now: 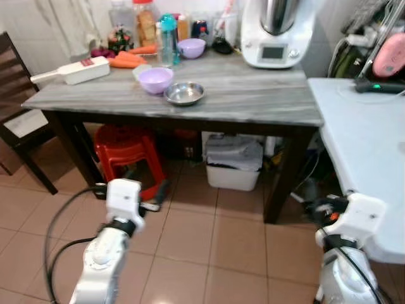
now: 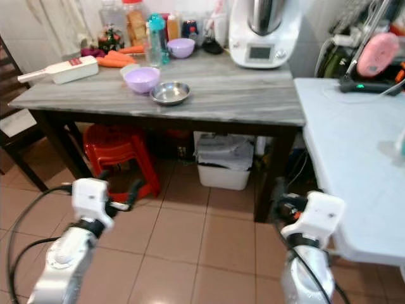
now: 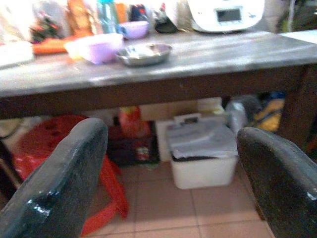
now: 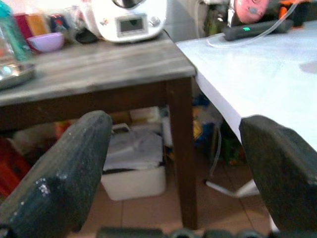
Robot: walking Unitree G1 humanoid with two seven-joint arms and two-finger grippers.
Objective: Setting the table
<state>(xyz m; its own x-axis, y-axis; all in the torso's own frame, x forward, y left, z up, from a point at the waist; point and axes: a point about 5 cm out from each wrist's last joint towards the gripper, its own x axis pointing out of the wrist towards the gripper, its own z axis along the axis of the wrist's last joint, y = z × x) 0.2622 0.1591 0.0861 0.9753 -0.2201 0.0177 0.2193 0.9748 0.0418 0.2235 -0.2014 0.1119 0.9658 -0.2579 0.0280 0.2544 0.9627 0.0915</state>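
Facing table (image 1: 253, 101) — left gripper (image 3: 168, 168) fingers apart

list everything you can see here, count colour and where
wooden table: 1, grey top, dark legs, ahead
purple bowls: 2, one by the steel bowl, one further back
steel bowl: 1, silver, near table's front edge
carrots: orange, count unclear, back left
teal bottle: 1, back of table
kitchen machine: 1, white, back right
red stool: 1, under table
white bin: 1, under table
white table: 1, right side
left gripper: jaws open, low, facing the table
right gripper: jaws open, low
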